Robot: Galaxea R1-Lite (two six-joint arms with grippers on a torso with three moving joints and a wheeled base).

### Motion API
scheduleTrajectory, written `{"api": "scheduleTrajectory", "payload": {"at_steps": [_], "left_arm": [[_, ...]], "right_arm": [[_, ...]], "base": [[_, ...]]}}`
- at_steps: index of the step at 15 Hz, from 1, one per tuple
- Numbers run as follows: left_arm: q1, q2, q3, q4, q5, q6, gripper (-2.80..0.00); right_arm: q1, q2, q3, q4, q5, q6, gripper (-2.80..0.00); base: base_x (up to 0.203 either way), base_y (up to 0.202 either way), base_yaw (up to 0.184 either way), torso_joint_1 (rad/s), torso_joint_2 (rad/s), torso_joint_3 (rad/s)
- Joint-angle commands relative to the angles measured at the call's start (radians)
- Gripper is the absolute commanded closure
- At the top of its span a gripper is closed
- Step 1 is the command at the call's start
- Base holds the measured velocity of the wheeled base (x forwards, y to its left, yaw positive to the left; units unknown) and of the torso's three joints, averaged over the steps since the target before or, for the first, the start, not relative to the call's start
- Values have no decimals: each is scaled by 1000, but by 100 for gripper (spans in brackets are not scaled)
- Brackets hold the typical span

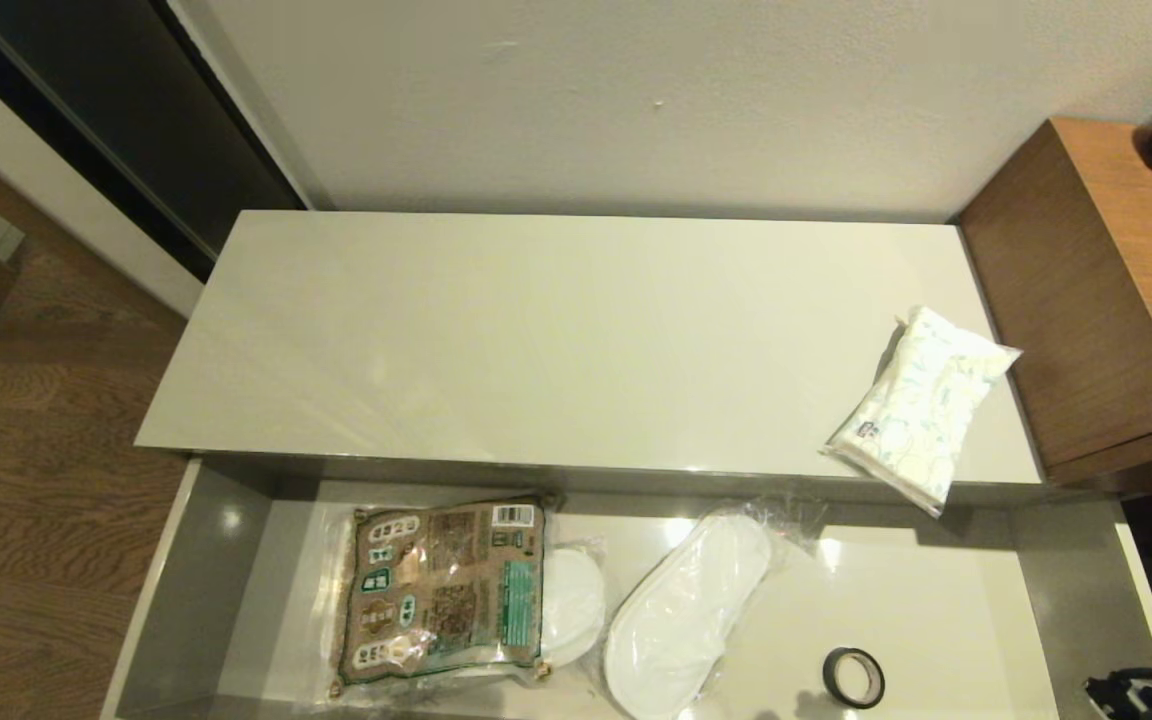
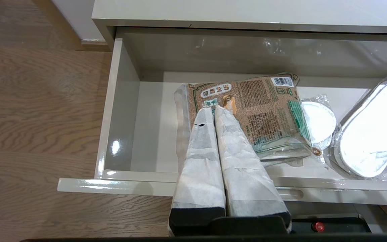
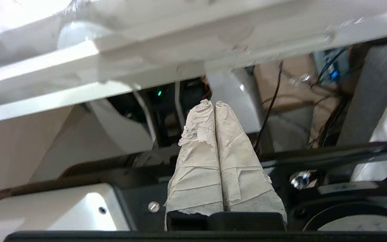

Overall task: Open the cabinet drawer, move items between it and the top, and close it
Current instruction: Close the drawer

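Fingers point(image 2: 210, 134) of left gripper point(image 2: 213, 108) pressed together, grasping nothing, poised above front edge of cabinet drawer point(image 2: 119, 101) and aimed at brown-and-green printed packet point(image 2: 257, 111), probably the next thing to lift. Right gripper point(image 3: 210, 102) likewise clenched and empty, parked low, below drawer's front panel, out of the way. Drawer pulled fully out, so first step judged done. Inside drawer: packet point(image 1: 441, 590) toward left wall, lying partly over one plastic-wrapped white slipper; second wrapped slipper point(image 1: 681, 610) just beside it toward middle; dark tape ring point(image 1: 853, 677) near front, toward right wall, well apart from packet. Tissue pack point(image 1: 921, 405) on cabinet top point(image 1: 536, 330), at its right front corner, one end overhanging drawer, likely set there within easy reach. Brown wooden unit point(image 1: 1086, 300) just right of top.
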Motion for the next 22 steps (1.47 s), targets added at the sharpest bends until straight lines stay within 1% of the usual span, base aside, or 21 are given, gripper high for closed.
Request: {"api": "scheduleTrajectory", "payload": {"at_steps": [1, 3, 6, 9, 13, 17, 20, 22], "left_arm": [[-1, 2, 0, -1, 0, 0, 0], [-1, 2, 0, -1, -1, 0, 0], [-1, 2, 0, -1, 0, 0, 0], [-1, 2, 0, -1, 0, 0, 0], [-1, 2, 0, -1, -2, 0, 0], [-1, 2, 0, -1, 0, 0, 0], [-1, 2, 0, -1, 0, 0, 0], [-1, 2, 0, -1, 0, 0, 0]], "right_arm": [[3, 25, 1, -4, 33, 24, 0], [34, 44, 2, -8, 65, 35, 0], [76, 129, 3, -22, 72, 86, 0], [118, 203, 28, -88, 84, 125, 0], [118, 213, 36, -89, 86, 128, 0], [118, 231, 47, -89, 116, 128, 0], [118, 302, 47, -91, 138, 138, 0], [118, 311, 47, -102, 142, 143, 0]], "base": [[0, 0, 0, 0, 0, 0], [0, 0, 0, 0, 0, 0], [0, 0, 0, 0, 0, 0], [0, 0, 0, 0, 0, 0], [0, 0, 0, 0, 0, 0], [0, 0, 0, 0, 0, 0], [0, 0, 0, 0, 0, 0], [0, 0, 0, 0, 0, 0]]}}
